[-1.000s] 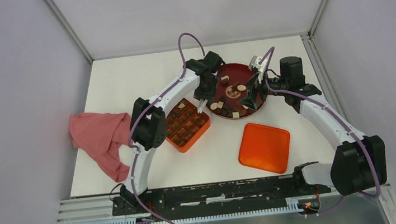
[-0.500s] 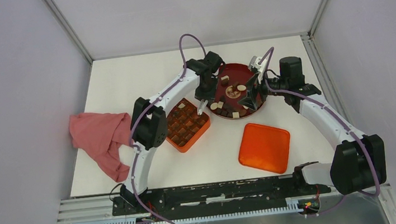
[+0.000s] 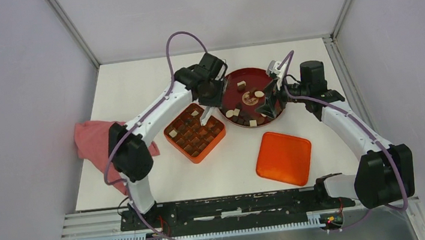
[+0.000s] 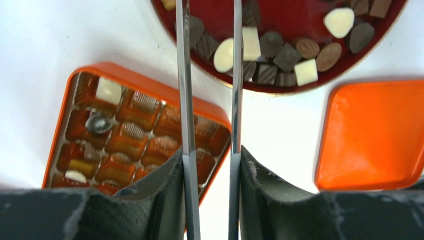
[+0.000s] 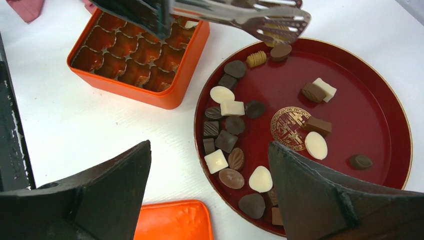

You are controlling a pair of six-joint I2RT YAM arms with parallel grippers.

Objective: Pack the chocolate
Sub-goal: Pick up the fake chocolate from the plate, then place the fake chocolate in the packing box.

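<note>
Several chocolate pieces (image 5: pixel 231 125), dark, mid brown and cream, lie on the round dark-red plate (image 3: pixel 259 77), mostly along its left side; they also show in the left wrist view (image 4: pixel 280 55). A few pieces sit in the orange compartmented box (image 3: pixel 195 133), among them a white square (image 4: pixel 108 90). My left gripper (image 3: pixel 208 105) is shut on metal tongs (image 4: pixel 186 75). The tongs reach from above the box to the plate's left rim, and their tips (image 5: pixel 282 22) hold a golden-brown chocolate piece. My right gripper (image 5: pixel 210 146) is open and empty over the plate's right edge (image 3: pixel 270 106).
The orange box lid (image 3: pixel 284 158) lies flat in front of the plate; it also shows in the left wrist view (image 4: pixel 372 135). A pink cloth (image 3: pixel 95 142) lies at the table's left edge. Grey walls close in the table on three sides.
My left arm has swung its elbow out to the left, and the gripper with the tongs has shifted left, from the plate's rim toward the box. The right arm has not moved.
</note>
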